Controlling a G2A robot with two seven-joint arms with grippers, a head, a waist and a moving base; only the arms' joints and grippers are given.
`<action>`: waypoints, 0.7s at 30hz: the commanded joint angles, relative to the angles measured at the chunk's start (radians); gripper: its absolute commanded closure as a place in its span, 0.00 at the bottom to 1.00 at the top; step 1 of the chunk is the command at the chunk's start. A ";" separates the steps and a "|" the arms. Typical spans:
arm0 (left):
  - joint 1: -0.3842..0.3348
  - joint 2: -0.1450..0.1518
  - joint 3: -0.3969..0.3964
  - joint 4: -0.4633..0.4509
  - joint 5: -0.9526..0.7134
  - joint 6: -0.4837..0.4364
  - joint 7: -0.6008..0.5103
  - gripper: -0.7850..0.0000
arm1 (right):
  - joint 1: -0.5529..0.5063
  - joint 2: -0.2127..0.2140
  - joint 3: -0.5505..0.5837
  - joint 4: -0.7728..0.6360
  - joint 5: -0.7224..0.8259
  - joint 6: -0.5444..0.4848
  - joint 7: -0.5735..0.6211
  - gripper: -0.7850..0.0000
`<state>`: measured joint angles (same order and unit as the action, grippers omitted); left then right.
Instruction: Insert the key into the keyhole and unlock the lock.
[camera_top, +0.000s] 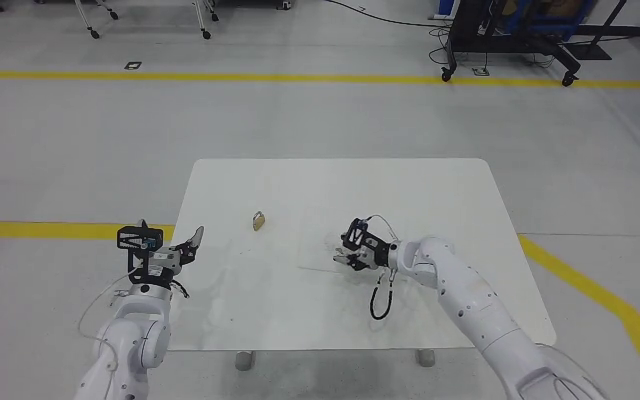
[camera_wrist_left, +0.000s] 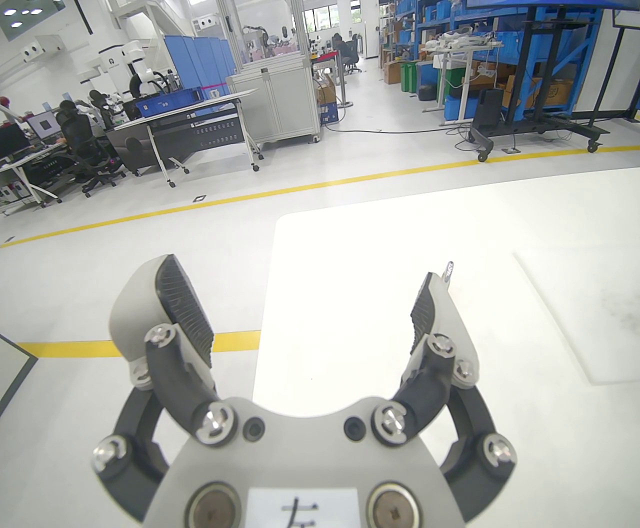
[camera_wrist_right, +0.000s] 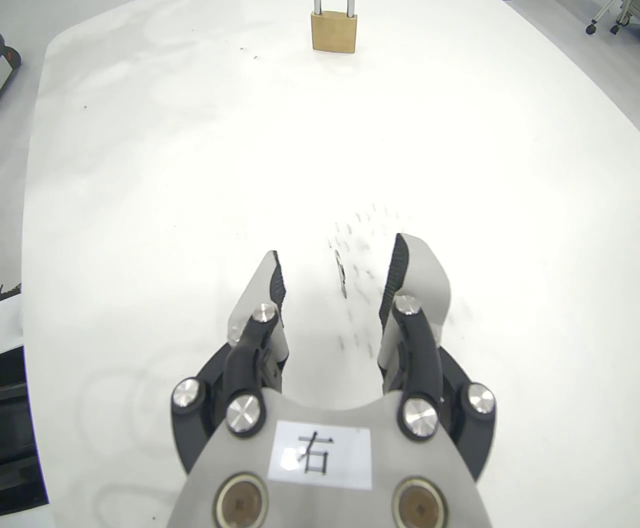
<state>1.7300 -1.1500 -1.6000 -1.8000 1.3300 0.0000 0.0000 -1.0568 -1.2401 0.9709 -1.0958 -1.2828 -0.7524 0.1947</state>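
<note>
A small brass padlock (camera_top: 259, 220) lies on the white table (camera_top: 420, 190), left of its middle; in the right wrist view the padlock (camera_wrist_right: 334, 30) lies well ahead of the fingers. A thin silver key (camera_wrist_right: 341, 273) stands on edge on the table between the spread fingers of my right gripper (camera_wrist_right: 336, 272), which is open and touches nothing. In the top view my right gripper (camera_top: 348, 254) hovers near the table's middle. My left gripper (camera_top: 190, 245) stands open and empty at the table's left edge; in its own view the left gripper (camera_wrist_left: 305, 295) hangs over that edge.
A black cable (camera_top: 380, 300) loops from the right forearm over the table's front. A flat white sheet (camera_wrist_left: 590, 310) lies on the table beyond my left gripper. Yellow floor lines (camera_top: 300, 76) run around the table. Desks, chairs and racks (camera_wrist_left: 150, 125) stand far behind.
</note>
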 joint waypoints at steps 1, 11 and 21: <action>0.000 0.000 0.000 0.000 0.000 0.000 0.000 0.00 | 0.012 -0.004 -0.012 0.016 0.002 0.003 0.002 0.64; 0.000 0.000 0.000 0.000 0.000 0.000 0.000 0.00 | 0.028 -0.006 -0.015 0.045 -0.024 0.041 -0.079 1.00; 0.000 0.000 0.000 0.000 0.000 0.000 0.000 0.00 | -0.016 0.012 0.033 0.014 0.006 0.003 -0.160 1.00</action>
<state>1.7300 -1.1500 -1.6000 -1.8000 1.3300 0.0000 0.0000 -1.0679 -1.2295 0.9989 -1.0801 -1.2846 -0.7408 0.0430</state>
